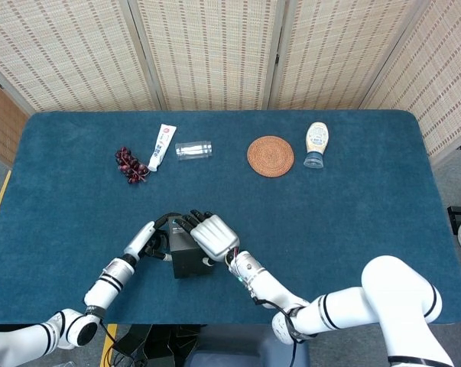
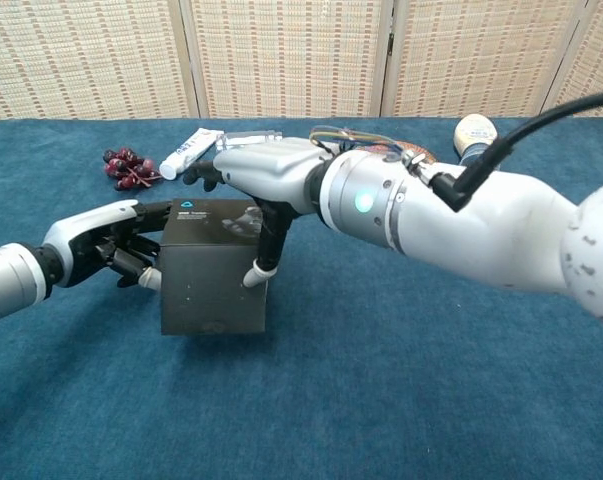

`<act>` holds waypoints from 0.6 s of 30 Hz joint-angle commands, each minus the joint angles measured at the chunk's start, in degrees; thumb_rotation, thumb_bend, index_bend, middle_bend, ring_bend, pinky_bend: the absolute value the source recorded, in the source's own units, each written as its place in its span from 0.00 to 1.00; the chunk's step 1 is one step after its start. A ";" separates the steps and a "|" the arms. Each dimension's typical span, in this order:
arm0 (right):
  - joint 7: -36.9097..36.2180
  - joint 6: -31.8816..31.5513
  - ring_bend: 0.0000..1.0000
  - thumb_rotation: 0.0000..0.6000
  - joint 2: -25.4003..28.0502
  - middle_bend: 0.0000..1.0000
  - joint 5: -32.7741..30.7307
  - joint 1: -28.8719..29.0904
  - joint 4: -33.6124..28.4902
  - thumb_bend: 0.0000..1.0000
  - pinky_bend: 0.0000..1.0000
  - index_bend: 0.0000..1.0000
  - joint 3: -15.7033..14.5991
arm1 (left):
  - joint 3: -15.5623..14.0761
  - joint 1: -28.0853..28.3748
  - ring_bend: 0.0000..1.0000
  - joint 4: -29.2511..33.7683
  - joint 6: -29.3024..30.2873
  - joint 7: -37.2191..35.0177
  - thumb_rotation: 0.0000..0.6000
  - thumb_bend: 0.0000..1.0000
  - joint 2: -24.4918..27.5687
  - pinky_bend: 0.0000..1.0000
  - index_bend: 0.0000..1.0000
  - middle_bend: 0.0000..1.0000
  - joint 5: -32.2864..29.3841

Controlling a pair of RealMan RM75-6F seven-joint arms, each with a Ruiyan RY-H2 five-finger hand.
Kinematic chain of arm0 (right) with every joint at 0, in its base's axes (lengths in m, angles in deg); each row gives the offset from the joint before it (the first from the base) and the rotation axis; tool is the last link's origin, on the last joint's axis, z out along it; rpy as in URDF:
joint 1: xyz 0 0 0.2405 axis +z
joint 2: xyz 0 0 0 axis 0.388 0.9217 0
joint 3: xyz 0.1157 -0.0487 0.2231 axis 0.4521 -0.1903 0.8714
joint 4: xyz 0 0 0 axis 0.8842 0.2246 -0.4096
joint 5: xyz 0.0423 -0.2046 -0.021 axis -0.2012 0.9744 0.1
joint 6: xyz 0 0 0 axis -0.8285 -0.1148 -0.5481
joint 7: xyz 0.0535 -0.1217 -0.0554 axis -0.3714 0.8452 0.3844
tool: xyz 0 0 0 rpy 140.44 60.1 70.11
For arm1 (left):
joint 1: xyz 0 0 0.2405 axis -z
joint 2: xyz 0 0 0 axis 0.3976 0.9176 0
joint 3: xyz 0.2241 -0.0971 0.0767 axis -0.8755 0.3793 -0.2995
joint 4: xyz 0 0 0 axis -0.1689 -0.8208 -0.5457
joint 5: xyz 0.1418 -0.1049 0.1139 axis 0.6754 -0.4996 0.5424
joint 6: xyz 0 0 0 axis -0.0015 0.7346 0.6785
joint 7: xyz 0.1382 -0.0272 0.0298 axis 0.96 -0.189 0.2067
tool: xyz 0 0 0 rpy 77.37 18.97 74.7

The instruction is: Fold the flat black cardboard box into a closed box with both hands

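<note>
The black cardboard box (image 2: 211, 285) stands on the blue table near the front edge, its near flap hanging almost straight down; in the head view the box (image 1: 186, 264) is partly covered. My right hand (image 2: 256, 180) lies flat over the top of the box, its thumb pressing the near flap against the front face. That same right hand (image 1: 212, 238) hides the top from above. My left hand (image 2: 116, 250) holds the box's left side, fingers curled against it; from above this left hand (image 1: 150, 241) sits at the box's left edge.
Along the far side lie a bunch of dark grapes (image 1: 130, 164), a white tube (image 1: 161, 146), a clear small bottle (image 1: 193, 150), a woven coaster (image 1: 270, 155) and a squeeze bottle (image 1: 316, 143). The table's front edge runs close under the box.
</note>
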 commanded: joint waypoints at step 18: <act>1.97 3.24 0.12 1.00 -5.24 0.12 9.49 -4.08 10.46 0.00 0.23 0.08 0.48 | 1.93 0.46 0.63 5.18 -6.80 7.64 1.00 0.16 4.78 0.84 0.10 0.23 -2.83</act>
